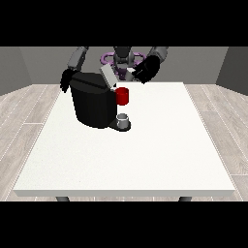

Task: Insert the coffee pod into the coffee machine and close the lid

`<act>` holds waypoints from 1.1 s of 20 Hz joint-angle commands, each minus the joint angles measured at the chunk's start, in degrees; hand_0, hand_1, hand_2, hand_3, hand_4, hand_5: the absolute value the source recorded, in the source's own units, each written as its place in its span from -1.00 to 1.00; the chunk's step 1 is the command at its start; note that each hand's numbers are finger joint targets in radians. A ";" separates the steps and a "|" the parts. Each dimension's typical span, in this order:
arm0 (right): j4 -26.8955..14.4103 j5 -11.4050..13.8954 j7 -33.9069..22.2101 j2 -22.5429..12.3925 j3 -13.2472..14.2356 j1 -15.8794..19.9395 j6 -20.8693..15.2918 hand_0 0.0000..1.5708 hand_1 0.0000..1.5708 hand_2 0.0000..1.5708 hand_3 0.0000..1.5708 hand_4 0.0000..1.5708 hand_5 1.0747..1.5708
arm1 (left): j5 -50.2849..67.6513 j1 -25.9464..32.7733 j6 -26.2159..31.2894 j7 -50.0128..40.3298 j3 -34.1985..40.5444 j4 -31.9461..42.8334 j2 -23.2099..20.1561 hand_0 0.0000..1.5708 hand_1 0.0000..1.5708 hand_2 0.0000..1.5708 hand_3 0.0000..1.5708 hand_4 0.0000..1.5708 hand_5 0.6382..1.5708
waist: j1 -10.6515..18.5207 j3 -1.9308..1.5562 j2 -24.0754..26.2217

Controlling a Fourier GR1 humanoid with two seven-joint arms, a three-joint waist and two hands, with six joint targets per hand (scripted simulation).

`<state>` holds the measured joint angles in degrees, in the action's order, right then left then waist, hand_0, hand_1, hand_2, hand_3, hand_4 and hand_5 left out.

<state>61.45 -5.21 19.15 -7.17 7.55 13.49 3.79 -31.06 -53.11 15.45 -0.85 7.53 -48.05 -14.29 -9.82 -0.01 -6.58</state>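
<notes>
The black coffee machine stands on the table's left half. Its grey lid is tilted up and open. A red holder sticks out of its front, above a small grey cup on the machine's base. The hand at the view's right hovers behind and to the right of the lid, curled on a small pale coffee pod. The pod is above and right of the machine's top, apart from it. The hand at the view's left is by the machine's back left corner, partly hidden.
The white table stretches wide towards the camera and to the right of the machine. The robot's torso sits behind the far edge. Grey wooden floor surrounds the table.
</notes>
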 commanded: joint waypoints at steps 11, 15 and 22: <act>-2.74 -0.51 3.96 -1.87 0.27 9.27 4.22 -1.00 -1.00 -1.00 -1.00 -0.61 1.00 | 2.11 -11.71 -1.79 -1.23 4.95 3.97 -5.19 0.92 0.92 0.91 0.82 -0.23 1.00 | -2.06 -0.01 -10.86; -3.55 -0.04 4.49 -1.54 -0.27 8.02 4.50 -1.00 -1.00 -1.00 -1.00 -0.78 1.00 | 3.87 -12.63 -1.96 -2.59 6.98 5.60 -5.64 0.86 0.86 0.88 0.75 -0.24 1.00 | -3.31 -0.01 -11.20; -3.35 0.61 2.54 -1.57 -0.87 12.03 3.86 -1.00 -1.00 -1.00 -1.00 -0.76 1.00 | 0.62 -13.46 -3.79 -0.61 4.66 6.70 -7.34 0.78 0.78 0.87 0.72 -0.16 1.00 | -4.73 -0.01 -14.70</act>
<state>58.15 -5.39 22.03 -9.41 7.47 24.16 8.37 -28.89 -65.98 13.99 -1.56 12.94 -42.88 -21.69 -13.74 -0.08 -19.34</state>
